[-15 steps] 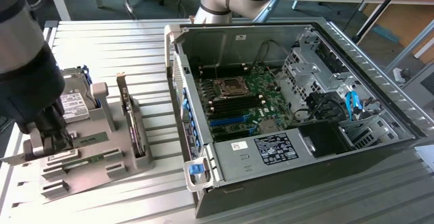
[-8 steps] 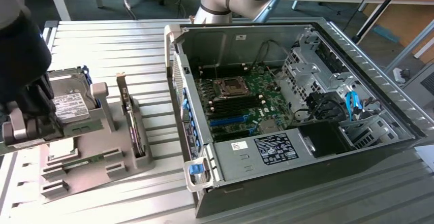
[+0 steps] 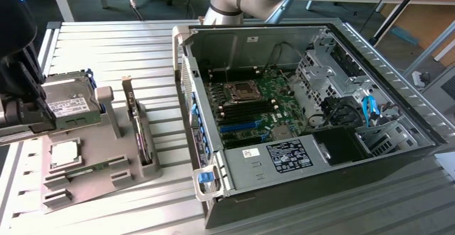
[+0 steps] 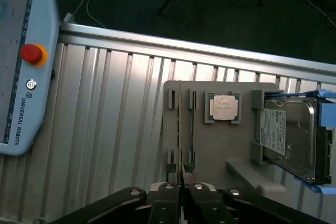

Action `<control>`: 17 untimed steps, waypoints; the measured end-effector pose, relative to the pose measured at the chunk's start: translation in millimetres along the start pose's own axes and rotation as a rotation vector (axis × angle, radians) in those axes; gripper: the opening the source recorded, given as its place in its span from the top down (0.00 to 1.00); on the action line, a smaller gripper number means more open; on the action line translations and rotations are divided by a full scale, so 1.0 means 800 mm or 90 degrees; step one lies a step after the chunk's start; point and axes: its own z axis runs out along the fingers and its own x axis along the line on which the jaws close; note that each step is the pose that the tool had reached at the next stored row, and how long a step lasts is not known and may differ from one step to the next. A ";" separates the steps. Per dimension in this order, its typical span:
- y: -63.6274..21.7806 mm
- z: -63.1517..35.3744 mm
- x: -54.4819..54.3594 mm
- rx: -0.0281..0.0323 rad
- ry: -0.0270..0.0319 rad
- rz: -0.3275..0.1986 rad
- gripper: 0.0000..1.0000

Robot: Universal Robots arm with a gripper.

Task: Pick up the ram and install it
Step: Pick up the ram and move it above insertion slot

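The ram point(image 4: 180, 129) is sitting on its edge in the slotted clips of the grey holder point(image 4: 220, 150). It is resting at the holder's end opposite the hard drive point(image 4: 289, 135), with the processor chip point(image 4: 224, 107) lying in its pocket between the two. In the wrist view the ram is showing edge-on as a long, very thin line running between two pairs of clips. In the exterior view the ram point(image 3: 96, 167) is appearing as a narrow green strip, far slimmer than the drive.

The gripper point(image 4: 182, 203) is hovering above the holder, lined up with one end of the ram. Its jaws are drawn together with only a thin dark seam between them, and they are clasping a second ram.

On the holder's side facing the open computer case point(image 3: 249, 43), a dark expansion card point(image 3: 138, 134) is standing upright. The holder is lying on the ribbed aluminium table point(image 3: 106, 48).
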 end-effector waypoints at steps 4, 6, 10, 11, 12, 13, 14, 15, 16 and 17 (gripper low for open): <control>-0.001 0.000 0.000 0.0000 0.0000 0.000 0.87; -0.015 -0.001 0.002 -0.0003 0.0001 0.000 0.87; -0.040 -0.001 0.006 -0.0004 0.0000 0.000 0.87; -0.046 -0.001 0.007 -0.0004 0.0000 0.000 0.87; -0.051 -0.001 0.008 -0.0004 0.0000 0.000 0.87; -0.058 -0.001 0.009 -0.0004 0.0000 0.000 0.87; -0.063 -0.002 0.009 -0.0004 0.0000 0.000 0.87; -0.068 -0.002 0.010 -0.0004 0.0000 0.000 0.87; -0.076 -0.002 0.011 -0.0004 0.0000 0.000 0.87; -0.085 -0.002 0.013 -0.0004 0.0000 0.000 0.87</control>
